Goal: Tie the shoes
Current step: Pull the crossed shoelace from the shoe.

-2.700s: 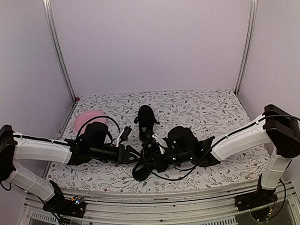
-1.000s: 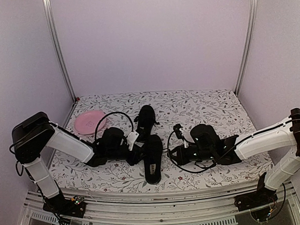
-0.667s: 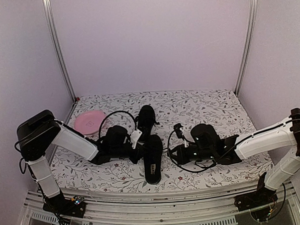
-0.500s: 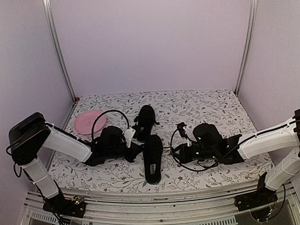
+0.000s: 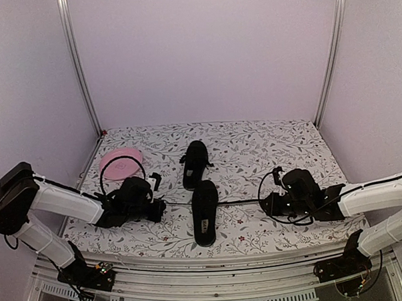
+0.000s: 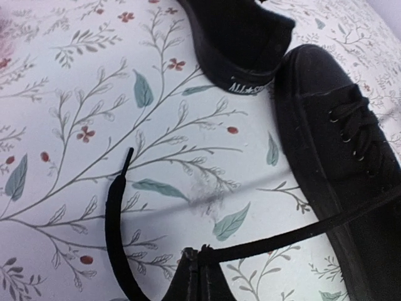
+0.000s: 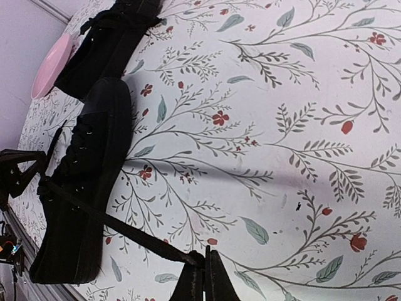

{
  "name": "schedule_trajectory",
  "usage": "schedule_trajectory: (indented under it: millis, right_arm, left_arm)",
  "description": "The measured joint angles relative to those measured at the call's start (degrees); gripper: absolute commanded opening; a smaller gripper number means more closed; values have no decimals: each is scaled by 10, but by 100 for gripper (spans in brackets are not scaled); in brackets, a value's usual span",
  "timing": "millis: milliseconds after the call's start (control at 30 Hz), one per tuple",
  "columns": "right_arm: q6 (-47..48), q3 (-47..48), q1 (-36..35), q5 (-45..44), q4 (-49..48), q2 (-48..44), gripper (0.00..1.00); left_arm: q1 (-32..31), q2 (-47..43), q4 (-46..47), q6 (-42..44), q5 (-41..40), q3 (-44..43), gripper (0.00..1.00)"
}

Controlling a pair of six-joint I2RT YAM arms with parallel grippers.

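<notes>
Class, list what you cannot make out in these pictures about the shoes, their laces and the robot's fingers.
Near shoe: whether its lace is knotted. Top view: too small, black on black; left wrist view: right edge cuts it.
Far shoe: its lacing. Left wrist view: top edge cuts it.
Left gripper: most of its fingers. Left wrist view: bottom edge cuts them.

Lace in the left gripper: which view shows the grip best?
Left wrist view: the lace runs from the near shoe into the shut left gripper, its loose tip lying free. The top view shows only a thin line; the right wrist view mostly shows the other end.
</notes>
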State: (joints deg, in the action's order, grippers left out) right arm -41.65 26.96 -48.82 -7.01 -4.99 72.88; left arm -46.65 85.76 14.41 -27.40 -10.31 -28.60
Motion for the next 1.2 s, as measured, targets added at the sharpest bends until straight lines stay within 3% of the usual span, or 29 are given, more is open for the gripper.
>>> schedule_trajectory:
  millis: [300,433,533,567,700,767,933,1200]
  right_arm:
    - [25,-19,-13,38,-20,-44,2]
    - [104,29,-75,68,-42,-46,2]
    - [159,107,-135,92,-67,6,3]
    - [173,135,-155,100,-78,31,10]
    - [216,224,-210,132,-111,133,56]
    - [230,250,-224,142,-115,167,71]
    - [242,258,-212,119,-113,177,77]
    - [215,243,-64,144,-114,165,75]
  left_arm:
    - [9,-50,-27,-27,37,8,0]
    - [10,-52,-30,1,73,-37,0]
    - [10,-48,-25,26,111,-87,0]
    - [10,-43,-21,35,126,-105,0]
    - [10,-15,-10,56,178,-159,0]
    - [10,-3,-5,64,198,-170,0]
    - [10,12,-5,79,236,-177,0]
    - [9,13,-1,90,275,-183,0]
